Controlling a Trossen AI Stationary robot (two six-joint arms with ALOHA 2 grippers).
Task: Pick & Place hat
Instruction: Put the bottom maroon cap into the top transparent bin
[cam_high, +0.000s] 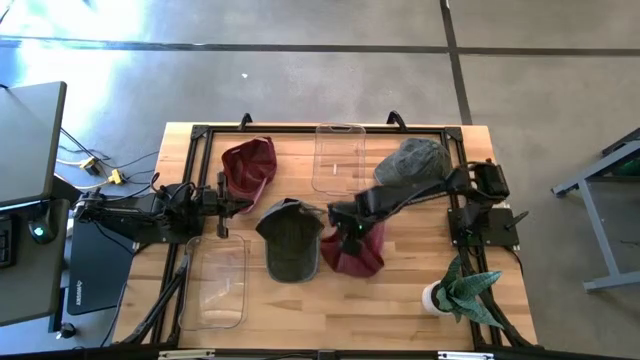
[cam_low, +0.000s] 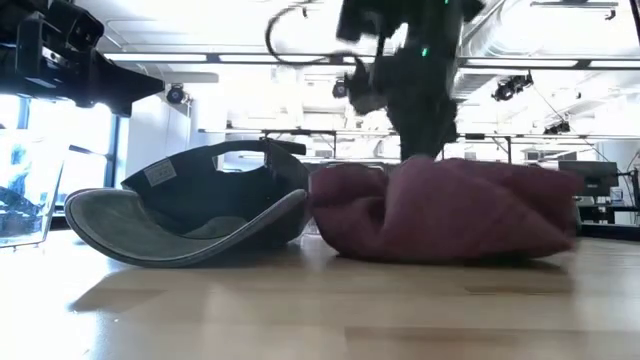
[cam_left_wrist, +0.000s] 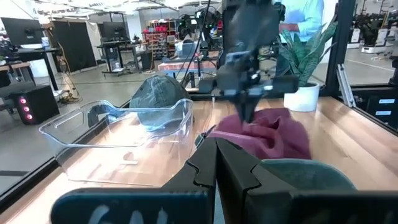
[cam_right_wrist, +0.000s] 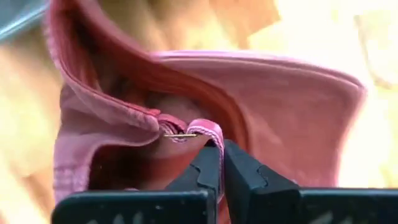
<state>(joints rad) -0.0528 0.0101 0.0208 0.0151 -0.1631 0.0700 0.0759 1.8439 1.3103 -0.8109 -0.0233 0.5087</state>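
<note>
The right gripper (cam_high: 347, 232) had clamped onto the crumpled maroon cloth hat (cam_high: 357, 251) near the counter's (cam_high: 400, 300) middle (pinching its rim, presumably for lifting), while the left gripper (cam_high: 238, 202), closed and empty, waited by the left edge.

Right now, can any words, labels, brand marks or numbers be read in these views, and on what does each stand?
None can be read.
Sewn tag inside the dark green cap: print too small to read.
Dark panel on the floor beside the table: pale lettering along its edge, too blurred to read.
Maroon hat pinched in the shut right gripper: no print visible.
</note>
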